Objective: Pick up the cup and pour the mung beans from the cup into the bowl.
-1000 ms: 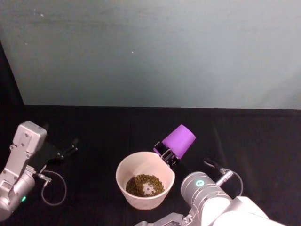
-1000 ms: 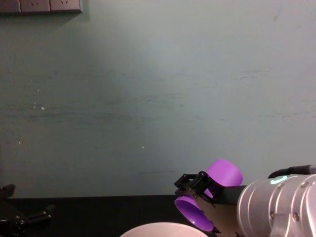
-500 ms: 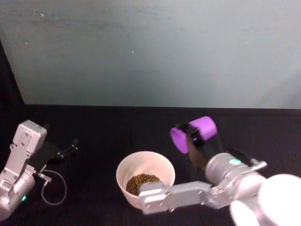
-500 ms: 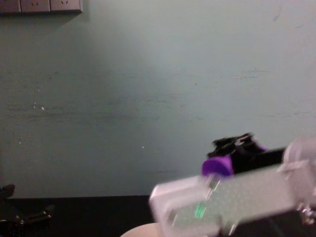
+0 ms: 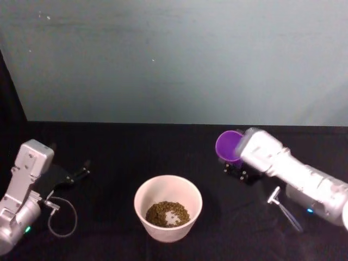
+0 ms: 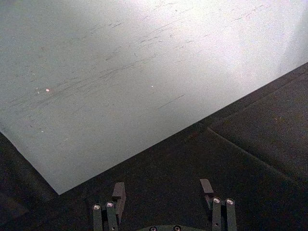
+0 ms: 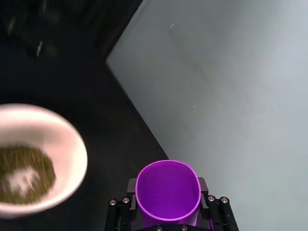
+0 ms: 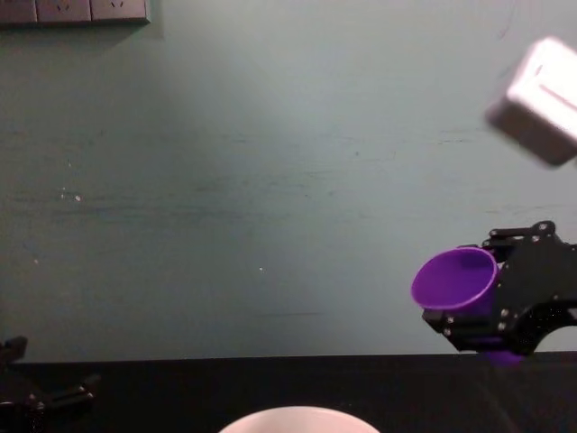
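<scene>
The purple cup [image 5: 228,145] hangs tilted in the air to the right of the bowl, its mouth turned toward the bowl. My right gripper [image 5: 236,163] is shut on its upper body. In the right wrist view the cup [image 7: 167,192] looks empty between the black fingers [image 7: 130,186]. The chest view shows the cup [image 8: 455,278] and right gripper [image 8: 482,307] above the table. The pale bowl [image 5: 142,191] stands front centre with mung beans [image 5: 167,213] inside, and the bowl [image 7: 81,156] and beans [image 7: 24,175] also show from the wrist. My left gripper [image 5: 81,169] rests open at the far left.
A black cloth [image 5: 119,152] covers the table, ending at a teal wall [image 5: 174,60] behind. A thin cable loop [image 5: 64,217] lies by the left arm. The left gripper [image 6: 162,188] faces the wall with nothing between its fingers. The bowl's rim [image 8: 297,415] shows at the chest view's lower edge.
The right arm swung the cup away from above the bowl's rim, up and to the right, turning it from mouth-down toward upright. The left arm stayed still.
</scene>
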Motion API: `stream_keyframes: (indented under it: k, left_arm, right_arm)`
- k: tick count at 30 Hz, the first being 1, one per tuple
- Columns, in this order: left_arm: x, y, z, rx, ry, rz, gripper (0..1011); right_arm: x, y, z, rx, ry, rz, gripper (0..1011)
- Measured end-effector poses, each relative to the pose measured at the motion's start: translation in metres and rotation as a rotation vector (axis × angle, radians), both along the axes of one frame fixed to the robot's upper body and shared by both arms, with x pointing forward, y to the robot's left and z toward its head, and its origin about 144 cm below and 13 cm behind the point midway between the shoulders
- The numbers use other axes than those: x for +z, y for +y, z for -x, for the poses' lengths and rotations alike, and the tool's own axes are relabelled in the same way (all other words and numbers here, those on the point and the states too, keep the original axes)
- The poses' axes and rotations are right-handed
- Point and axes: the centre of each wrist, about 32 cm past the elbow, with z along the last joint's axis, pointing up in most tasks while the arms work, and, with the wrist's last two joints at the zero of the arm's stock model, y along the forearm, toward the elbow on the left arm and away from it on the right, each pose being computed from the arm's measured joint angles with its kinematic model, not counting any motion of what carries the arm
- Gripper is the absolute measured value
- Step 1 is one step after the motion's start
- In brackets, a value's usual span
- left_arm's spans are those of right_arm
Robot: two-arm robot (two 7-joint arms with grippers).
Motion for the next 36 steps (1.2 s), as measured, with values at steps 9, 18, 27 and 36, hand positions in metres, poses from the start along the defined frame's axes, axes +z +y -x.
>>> stream_keyframes:
  k: [9, 18, 27, 36]
  left_arm:
    - [0.000, 0.000, 0.000, 0.000, 0.000, 0.000, 1003]
    - [0.000, 0.000, 0.000, 0.000, 0.000, 0.000, 1003]
    - [0.000, 0.000, 0.000, 0.000, 0.000, 0.000, 1003]
    - [0.000, 0.000, 0.000, 0.000, 0.000, 0.000, 1004]
  right_arm:
    - [-0.025, -0.024, -0.011, 0.036, 0.160, -0.395, 726]
    - [-0.026, -0.027, -0.013, 0.043, 0.182, -0.451, 724]
    - [-0.026, -0.027, -0.013, 0.047, 0.180, -0.450, 726]
    - [-0.037, -0.035, -0.016, 0.095, 0.205, -0.519, 724]
